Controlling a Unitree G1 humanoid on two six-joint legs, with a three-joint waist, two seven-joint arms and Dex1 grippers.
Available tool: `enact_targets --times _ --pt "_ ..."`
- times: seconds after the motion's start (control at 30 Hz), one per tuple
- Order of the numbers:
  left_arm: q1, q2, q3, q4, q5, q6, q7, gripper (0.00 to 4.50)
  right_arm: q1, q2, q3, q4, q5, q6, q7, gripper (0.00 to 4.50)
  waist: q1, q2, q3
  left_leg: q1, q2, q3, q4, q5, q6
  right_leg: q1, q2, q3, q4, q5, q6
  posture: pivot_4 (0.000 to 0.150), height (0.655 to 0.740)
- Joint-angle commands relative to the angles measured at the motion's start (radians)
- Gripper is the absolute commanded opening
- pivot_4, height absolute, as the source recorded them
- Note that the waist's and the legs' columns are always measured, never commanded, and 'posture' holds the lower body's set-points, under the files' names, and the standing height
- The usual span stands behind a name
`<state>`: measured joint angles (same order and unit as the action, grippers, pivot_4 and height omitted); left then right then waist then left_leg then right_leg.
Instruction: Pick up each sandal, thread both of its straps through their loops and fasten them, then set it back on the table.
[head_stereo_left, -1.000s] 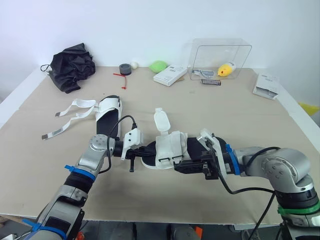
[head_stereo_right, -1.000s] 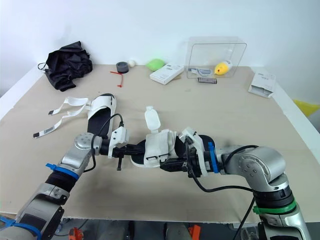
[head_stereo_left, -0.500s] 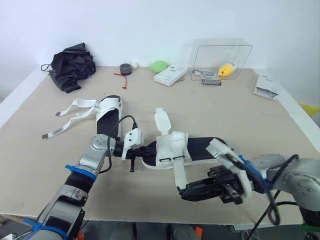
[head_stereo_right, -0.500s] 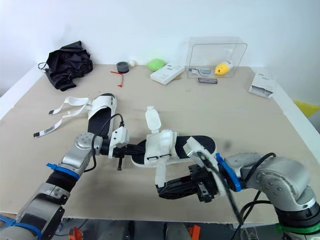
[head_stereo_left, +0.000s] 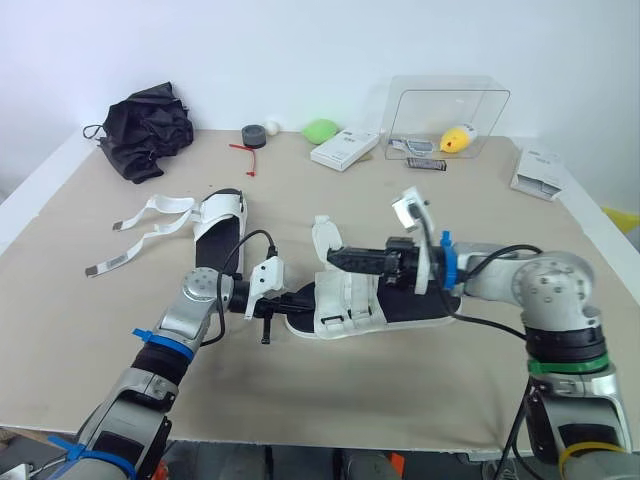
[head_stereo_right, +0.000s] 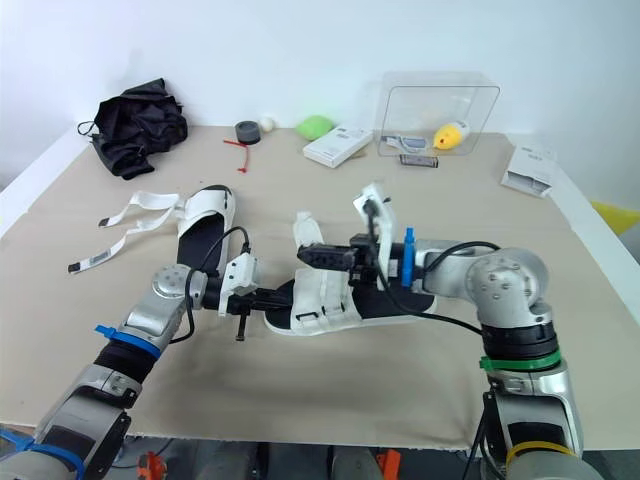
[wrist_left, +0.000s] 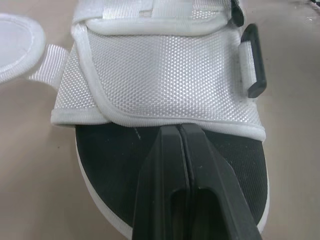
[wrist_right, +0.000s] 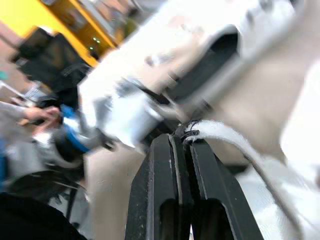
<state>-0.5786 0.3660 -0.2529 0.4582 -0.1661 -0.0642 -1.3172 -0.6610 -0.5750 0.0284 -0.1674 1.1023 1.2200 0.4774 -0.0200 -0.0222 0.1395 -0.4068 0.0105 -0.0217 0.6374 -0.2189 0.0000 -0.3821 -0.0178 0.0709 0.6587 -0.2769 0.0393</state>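
Note:
A white sandal with a black sole (head_stereo_left: 400, 303) lies in the middle of the table, toe toward my left arm. My left gripper (head_stereo_left: 298, 298) is shut on the toe of its sole (wrist_left: 115, 165), just short of the white toe band (wrist_left: 165, 85). Above the toe band hovers my right gripper (head_stereo_left: 335, 258), shut on a white strap (wrist_right: 225, 137) of this sandal. One strap flap (head_stereo_left: 323, 234) lies flat beside it. A second sandal (head_stereo_left: 218, 225) lies farther back on the left, its two straps (head_stereo_left: 140, 228) spread loose on the table.
At the back stand a black cloth bundle (head_stereo_left: 148, 130), a tape roll (head_stereo_left: 251, 137), a green object (head_stereo_left: 320, 131), a white box (head_stereo_left: 342, 149) and a clear case (head_stereo_left: 445, 115) holding a yellow item. A white packet (head_stereo_left: 535, 170) lies at the right edge.
My right gripper pulled the strap out toward the table's near edge, then swung up and over the sandal's toe band. The left gripper has stayed on the toe.

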Motion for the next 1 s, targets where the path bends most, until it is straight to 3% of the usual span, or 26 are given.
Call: enact_targets --times 0.03,0.27,0.43,0.6,0.83,1.0 --pt "0.059 0.014 -0.070 0.074 0.077 0.038 0.003 0.00 -0.010 0.020 0.032 0.029 -0.100 -0.024 -0.010 0.08 0.000 0.000 0.000 0.000 0.000 0.000 0.000 0.000 0.000 0.000 0.000 0.000 0.000 0.000 0.000 0.150 0.7400" --pt "0.072 0.021 -0.071 0.056 0.074 0.044 0.008 0.00 -0.083 0.074 -0.089 0.193 -0.117 -0.015 -0.026 0.08 -0.001 0.000 0.000 0.002 0.001 0.000 0.000 0.001 0.001 0.001 0.001 0.000 0.000 0.001 0.002 0.150 0.7400" --pt "0.078 0.023 -0.072 0.048 0.074 0.048 0.008 0.00 -0.112 0.064 -0.218 0.090 0.133 0.078 0.123 0.08 -0.001 0.002 0.001 0.001 0.001 0.000 -0.001 0.001 0.002 0.001 0.001 0.000 0.000 0.001 0.000 0.150 0.7400" --pt "0.076 0.021 -0.073 0.051 0.074 0.048 0.009 0.00 -0.089 0.049 -0.225 0.033 0.207 0.115 0.161 0.08 -0.002 0.002 0.001 0.001 0.001 -0.001 -0.001 0.001 0.002 0.001 0.001 0.000 0.000 0.001 0.000 0.150 0.7400" --pt "0.078 0.021 -0.075 0.050 0.073 0.048 0.007 0.00 -0.074 0.077 -0.191 0.051 0.152 0.095 0.124 0.08 -0.002 0.003 0.001 0.001 0.001 0.000 -0.001 0.001 0.002 0.000 0.001 0.000 0.000 0.001 0.001 0.150 0.7400" --pt "0.072 0.018 -0.077 0.055 0.075 0.047 0.006 0.00 -0.099 0.128 -0.147 0.174 0.027 0.050 0.088 0.08 -0.002 0.003 0.001 0.001 0.001 0.000 -0.001 0.001 0.002 0.000 0.001 0.000 0.000 0.001 0.000 0.150 0.7400"
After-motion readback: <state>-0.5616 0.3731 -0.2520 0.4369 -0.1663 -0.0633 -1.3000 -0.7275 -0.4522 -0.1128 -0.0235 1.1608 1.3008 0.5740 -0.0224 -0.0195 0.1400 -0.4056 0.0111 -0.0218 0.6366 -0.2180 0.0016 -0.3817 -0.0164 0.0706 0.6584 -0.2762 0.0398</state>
